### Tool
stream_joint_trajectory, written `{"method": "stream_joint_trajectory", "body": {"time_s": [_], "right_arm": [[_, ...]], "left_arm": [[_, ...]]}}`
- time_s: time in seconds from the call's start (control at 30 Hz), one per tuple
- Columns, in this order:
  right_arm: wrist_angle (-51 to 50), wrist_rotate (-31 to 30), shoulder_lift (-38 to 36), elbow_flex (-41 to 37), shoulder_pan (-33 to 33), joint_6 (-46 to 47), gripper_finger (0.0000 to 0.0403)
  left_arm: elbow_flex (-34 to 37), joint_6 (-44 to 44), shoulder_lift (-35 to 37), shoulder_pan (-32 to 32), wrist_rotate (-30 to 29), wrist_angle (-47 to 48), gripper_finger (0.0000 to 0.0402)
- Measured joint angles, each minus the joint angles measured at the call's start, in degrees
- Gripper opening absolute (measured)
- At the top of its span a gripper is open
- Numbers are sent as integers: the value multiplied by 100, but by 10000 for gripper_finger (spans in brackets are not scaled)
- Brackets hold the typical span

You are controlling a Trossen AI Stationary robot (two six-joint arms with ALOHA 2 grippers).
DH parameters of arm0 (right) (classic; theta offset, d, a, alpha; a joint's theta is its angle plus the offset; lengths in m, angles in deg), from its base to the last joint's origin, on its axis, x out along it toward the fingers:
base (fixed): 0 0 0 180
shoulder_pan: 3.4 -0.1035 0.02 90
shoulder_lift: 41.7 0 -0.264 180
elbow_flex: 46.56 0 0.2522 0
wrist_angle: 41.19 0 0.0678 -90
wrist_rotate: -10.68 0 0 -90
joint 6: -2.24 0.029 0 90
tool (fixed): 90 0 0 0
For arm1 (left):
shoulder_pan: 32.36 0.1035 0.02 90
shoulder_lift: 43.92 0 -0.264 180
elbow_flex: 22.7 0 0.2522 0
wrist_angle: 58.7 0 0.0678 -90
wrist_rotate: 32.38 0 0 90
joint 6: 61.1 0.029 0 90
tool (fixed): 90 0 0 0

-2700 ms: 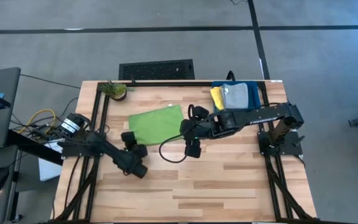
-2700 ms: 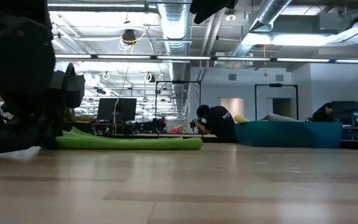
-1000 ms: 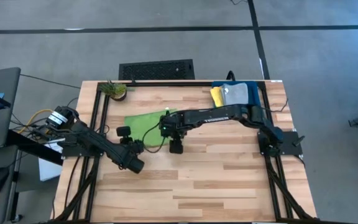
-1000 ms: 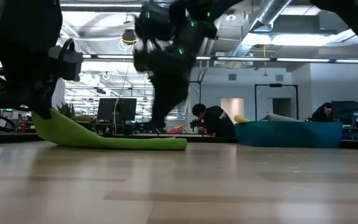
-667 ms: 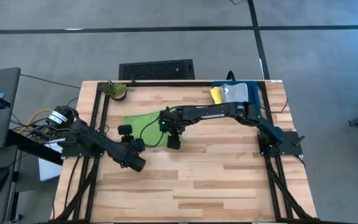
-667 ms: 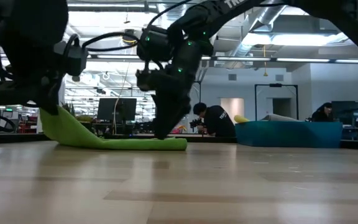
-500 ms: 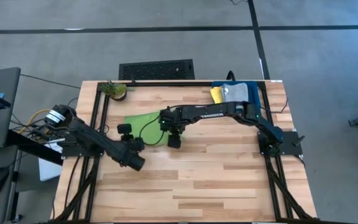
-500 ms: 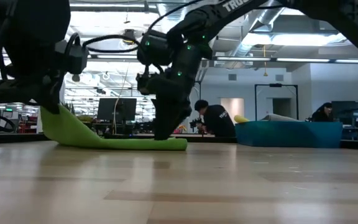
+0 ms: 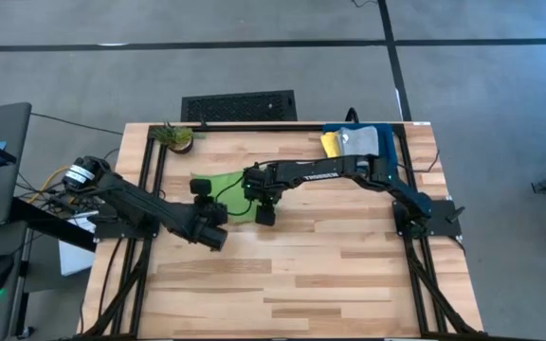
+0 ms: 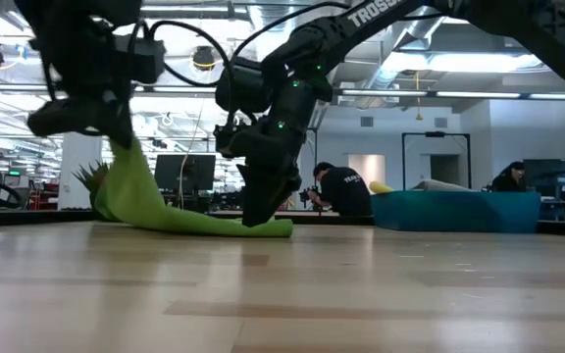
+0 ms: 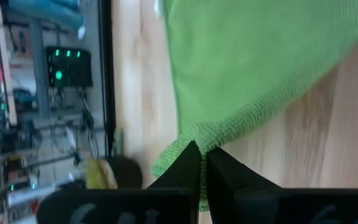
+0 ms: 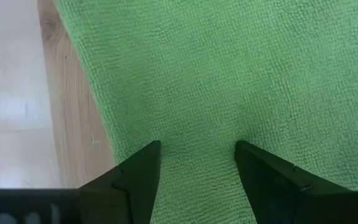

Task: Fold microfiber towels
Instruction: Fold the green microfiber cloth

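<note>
Nearest the front of the counter (image 9: pixel 349 284) we had nothing in play; the work sat in the middle-left of it. There our left gripper (image 9: pixel 200 194) had its fingers pressed together, pinching a corner of the lime green towel (image 9: pixel 230 183) and holding that corner raised, so the cloth rose in a slope from the wood in the low view (image 10: pixel 140 201). Just beyond it, our right gripper (image 9: pixel 260 196) had its fingers spread and pointed down onto the flat part of the towel, which filled its wrist view (image 12: pixel 229 74); we judged it was pinning the cloth, not gripping it.

To make the fold well, we reckoned we needed to carry the pinched corner across toward the opposite edge, keeping the hem taut, and to keep the right fingers bearing down so the towel did not slide along the wood. The pinch looked shallow in the left wrist view (image 11: pixel 204 134), so a slow move seemed wise.

Farther off, at the back right corner, the bin (image 9: pixel 387 144) held the yellow towel (image 9: pixel 331 147) and grey towel (image 9: pixel 359 144).
</note>
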Motion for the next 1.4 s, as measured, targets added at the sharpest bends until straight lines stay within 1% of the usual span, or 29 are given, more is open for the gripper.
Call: {"method": "stream_joint_trajectory", "body": {"time_s": [0.2, 0.3, 0.43, 0.57, 0.73, 0.87, 1.0, 1.07, 1.2, 1.27, 1.4], "right_arm": [[26, -8, 6, 0, 24, 137, 234], [51, -6, 7, -4, 32, 205, 234], [152, 9, 15, -7, 40, 203, 234], [112, -48, -42, -20, 41, 384, 234], [5, -563, -440, -22, -66, 470, 234], [-285, -812, -871, -22, -176, 508, 234], [-590, -1007, -1394, -20, -272, 766, 234], [-832, -1228, -1678, -20, -346, 942, 234], [-1173, -1980, -2190, -22, -586, 1401, 234], [-1193, -2288, -2454, -13, -722, 1563, 234], [-1357, -2635, -2853, -12, -992, 1805, 234]], "left_arm": [[-2, 1217, -7, 254, -14, -1142, 0], [-4, 1640, -7, 349, -48, -1699, 0], [-7, 2160, -7, 428, -30, -2101, 0], [-7, 2282, -7, 491, 17, -2203, 0], [-7, 2288, -7, 512, 22, -2216, 0], [-7, 2290, -7, 512, 28, -2220, 0], [-7, 2444, -7, 510, -61, -2242, 0], [-7, 2573, -7, 512, -92, -2314, 0], [-8, 3032, -7, 512, -85, -2661, 0], [-46, 3289, -7, 528, -57, -2849, 0], [-217, 3800, -9, 635, 77, -3088, 0]]}}
